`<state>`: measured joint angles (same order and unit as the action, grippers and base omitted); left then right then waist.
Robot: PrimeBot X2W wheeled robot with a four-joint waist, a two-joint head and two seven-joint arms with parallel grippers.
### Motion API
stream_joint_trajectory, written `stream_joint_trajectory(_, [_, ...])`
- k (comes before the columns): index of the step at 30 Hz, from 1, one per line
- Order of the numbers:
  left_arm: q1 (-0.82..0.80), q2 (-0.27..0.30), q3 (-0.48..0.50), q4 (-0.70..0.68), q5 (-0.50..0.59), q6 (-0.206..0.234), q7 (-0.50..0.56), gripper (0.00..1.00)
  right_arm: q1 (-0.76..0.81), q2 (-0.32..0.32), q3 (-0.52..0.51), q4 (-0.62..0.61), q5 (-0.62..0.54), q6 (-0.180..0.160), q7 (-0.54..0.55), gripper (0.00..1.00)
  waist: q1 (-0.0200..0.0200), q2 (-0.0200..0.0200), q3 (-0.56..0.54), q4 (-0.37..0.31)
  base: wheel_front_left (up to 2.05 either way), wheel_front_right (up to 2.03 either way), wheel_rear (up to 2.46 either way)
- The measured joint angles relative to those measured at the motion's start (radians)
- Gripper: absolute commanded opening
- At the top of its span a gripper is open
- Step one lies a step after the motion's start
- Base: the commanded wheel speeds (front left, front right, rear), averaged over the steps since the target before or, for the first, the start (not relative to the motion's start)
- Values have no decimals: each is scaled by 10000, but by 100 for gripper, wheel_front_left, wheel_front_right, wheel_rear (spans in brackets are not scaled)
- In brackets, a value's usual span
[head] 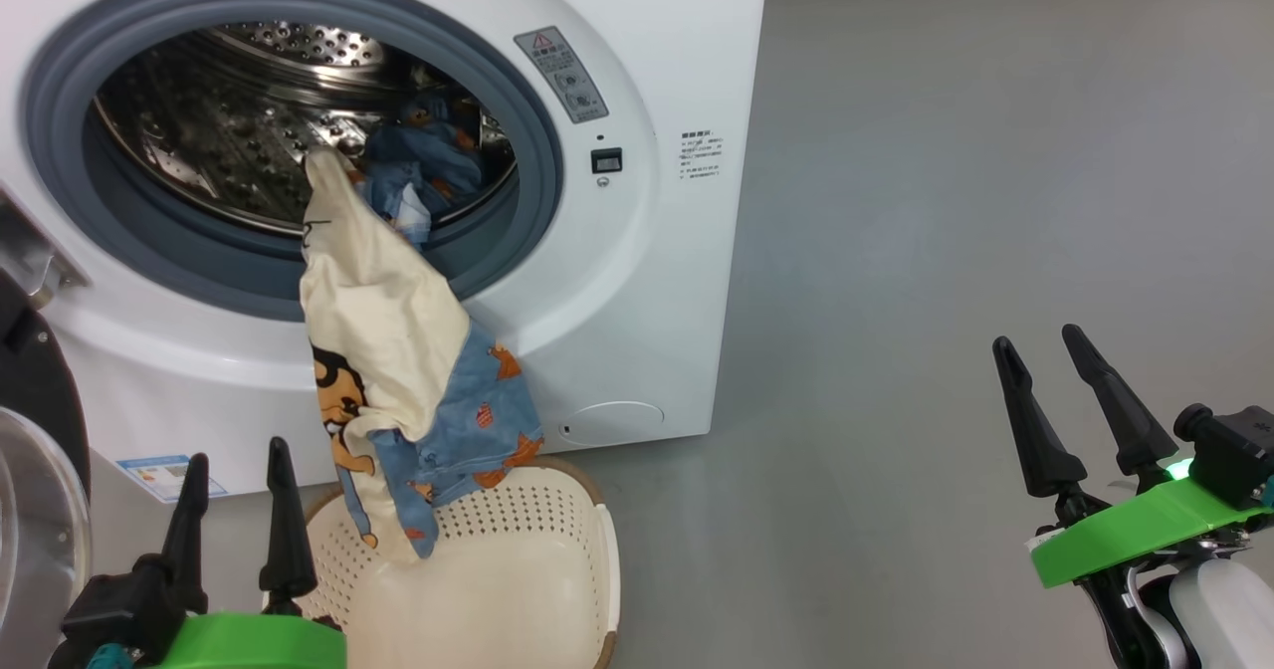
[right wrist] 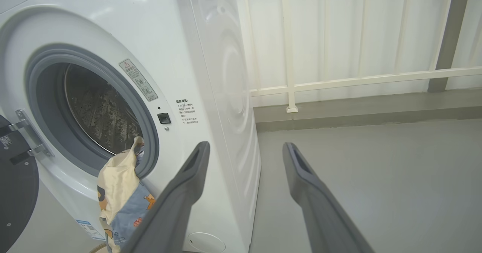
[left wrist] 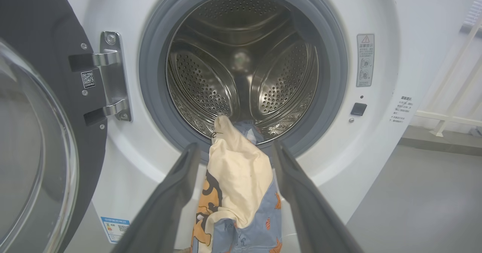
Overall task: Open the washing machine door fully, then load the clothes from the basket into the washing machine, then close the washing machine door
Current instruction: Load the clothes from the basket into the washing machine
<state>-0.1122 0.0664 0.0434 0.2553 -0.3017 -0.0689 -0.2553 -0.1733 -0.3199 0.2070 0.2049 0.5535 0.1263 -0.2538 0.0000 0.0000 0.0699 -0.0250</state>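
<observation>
Currently the clothes [head: 383, 350] hang half out of the washing machine [head: 647, 281], top end inside the drum [head: 229, 121], bottom end dangling over the basket [head: 567, 550]. Its door [left wrist: 37, 27] stands open. Both the left tool [head: 239, 452] and the right tool [head: 1037, 338] are spread apart, holding nothing.

- Bright, even, soft light — the floor [head: 946, 201] carries hardly any shadow.
- The drum [left wrist: 241, 64] glints with hard reflections; the washing machine [right wrist: 226, 76] side has a pale sheen.
- Wrist views stretch at the edges — the washing machine door [left wrist: 34, 151] looks smeared.
</observation>
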Motion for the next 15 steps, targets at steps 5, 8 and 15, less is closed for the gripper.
stream_joint_trajectory(5, [-10,-2,-81,163,-23,12,4,100,-10,-2,27,-27,0,0,0,100,0,0,126,-110,0,0,0])
stream_joint_trajectory(8, [-27,-4,-138,437,-98,10,104,100,-19,-10,38,-48,0,0,0,100,0,0,213,-191,0,0,0])
stream_joint_trajectory(15, [-359,-4,-265,1321,-259,-6,458,100,-181,-59,84,-128,10,0,0,100,0,0,546,-448,0,0,0])
